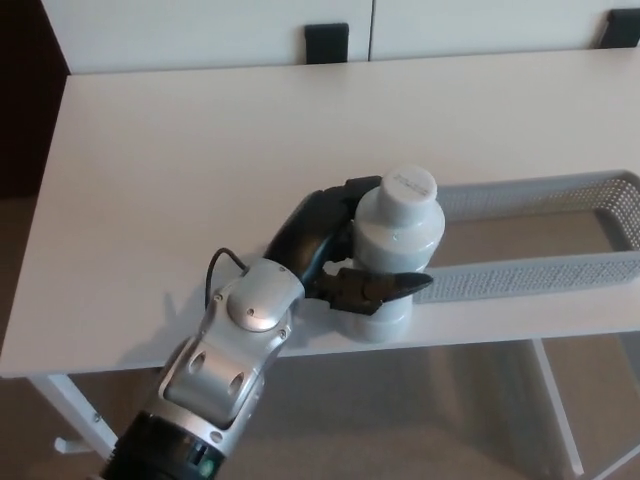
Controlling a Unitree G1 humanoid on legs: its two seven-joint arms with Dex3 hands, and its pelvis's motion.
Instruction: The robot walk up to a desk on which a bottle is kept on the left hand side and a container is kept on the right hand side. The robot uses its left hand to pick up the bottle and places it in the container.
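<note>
One robot hand [345, 255], the left, was closed around a white bottle [397, 240] near the front edge of a pale surface [200, 160], seen from the head camera. Its black thumb crossed the front of the bottle low on the body, while the other fingers [352, 189] wrapped behind it at shoulder height. A silver wrist joint [255, 300] and forearm ran from the hand down to the lower left of the frame, with a thin black cable looping beside the wrist.

The bottle stood roughly upright with its flat white cap [410, 184] facing the camera. Its base appeared level with the front edge of the surface; whether it rested there or was lifted clear could not be told. It sat at the left end of a grey perforated container [540, 275], covering that end from view, so it was unclear whether the two touched.

The container stretched away to the right edge of the frame. Two dark cabinet handles [327, 42] showed beyond the far side of the surface. The right hand was out of view.
</note>
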